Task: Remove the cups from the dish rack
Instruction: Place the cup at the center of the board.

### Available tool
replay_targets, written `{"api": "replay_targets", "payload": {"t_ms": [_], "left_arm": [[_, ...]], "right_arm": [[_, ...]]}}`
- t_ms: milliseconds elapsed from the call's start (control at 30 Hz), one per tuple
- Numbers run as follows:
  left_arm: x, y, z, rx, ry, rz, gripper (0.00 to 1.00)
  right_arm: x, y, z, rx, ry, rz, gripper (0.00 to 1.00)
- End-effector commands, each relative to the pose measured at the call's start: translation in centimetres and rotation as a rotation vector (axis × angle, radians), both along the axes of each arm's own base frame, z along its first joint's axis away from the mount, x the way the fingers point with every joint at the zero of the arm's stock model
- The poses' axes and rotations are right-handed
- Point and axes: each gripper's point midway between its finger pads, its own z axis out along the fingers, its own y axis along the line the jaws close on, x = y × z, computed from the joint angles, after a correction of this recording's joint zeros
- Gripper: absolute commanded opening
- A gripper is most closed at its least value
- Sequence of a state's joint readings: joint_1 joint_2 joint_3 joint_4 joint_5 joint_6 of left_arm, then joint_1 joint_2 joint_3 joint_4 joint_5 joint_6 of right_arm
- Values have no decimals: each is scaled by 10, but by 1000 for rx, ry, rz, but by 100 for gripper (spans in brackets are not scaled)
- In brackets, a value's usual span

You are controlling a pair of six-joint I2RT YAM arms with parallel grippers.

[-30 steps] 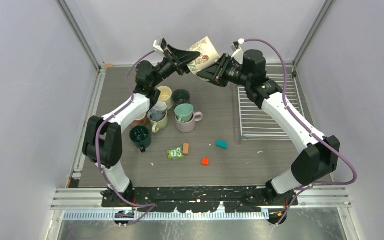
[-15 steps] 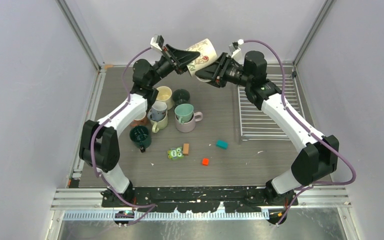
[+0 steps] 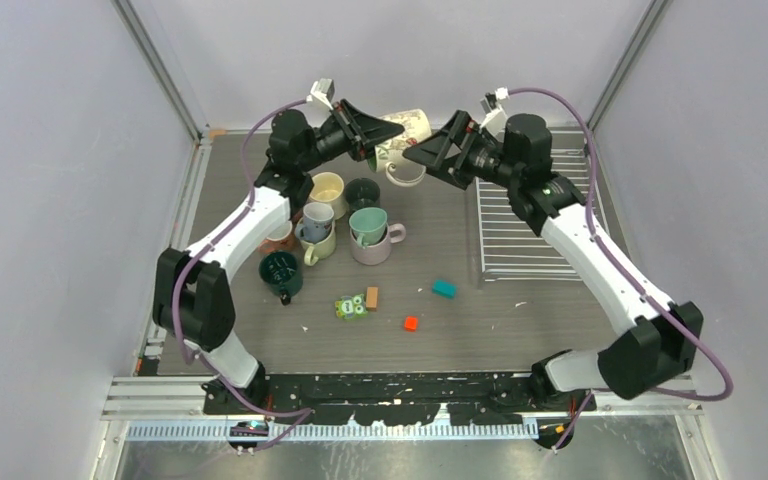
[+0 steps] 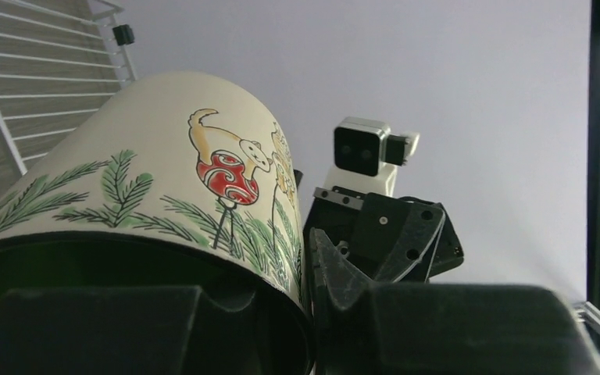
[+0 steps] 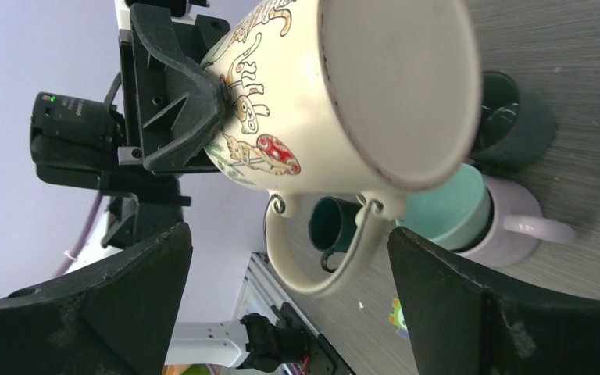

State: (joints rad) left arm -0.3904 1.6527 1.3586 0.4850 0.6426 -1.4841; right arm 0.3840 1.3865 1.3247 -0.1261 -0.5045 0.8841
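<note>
"So, where were your claws?"

"My left claw (image 3: 378, 130) was pinched on the cream mug (image 3: 412, 124), up in the air over the far end of the table (image 3: 440, 330). My right claw (image 3: 425, 148) stood wide, the mug just ahead between its fingers, apart from both."

"How did the mug lie?"

"Nearly on its side, long axis running arm to arm, mouth toward my left claw, handle (image 5: 312, 258) hanging down. The other mugs (image 3: 340, 225) stood below, on my left arm's side; the rack (image 3: 535, 230), no mug on it, lay to the right. I judged the set-down fell to the left arm."

"Any writing?"

"None readable: only a cat and pine sprigs."
</note>
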Motion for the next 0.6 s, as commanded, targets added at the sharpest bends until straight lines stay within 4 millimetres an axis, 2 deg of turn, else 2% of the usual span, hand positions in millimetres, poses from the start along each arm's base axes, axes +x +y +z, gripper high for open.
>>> {"api": "replay_targets", "payload": {"t_ms": [0,133,267,567], "left_arm": [[-52,20,87,17,-288,2,0],[-68,26,75,132,-293,-1,0],[-88,36,50,278,-283,-12,0],[-142,74,-2,602,-258,-49,0]], "right_arm": [[-21,-29,12,-94,-90,-83,100],[-30,-44,8,-137,-92,-141,100],[-31,-56,-2,-193,-74,-190,100],[-18,-59,-19,-228,-53,-233,100]]}}
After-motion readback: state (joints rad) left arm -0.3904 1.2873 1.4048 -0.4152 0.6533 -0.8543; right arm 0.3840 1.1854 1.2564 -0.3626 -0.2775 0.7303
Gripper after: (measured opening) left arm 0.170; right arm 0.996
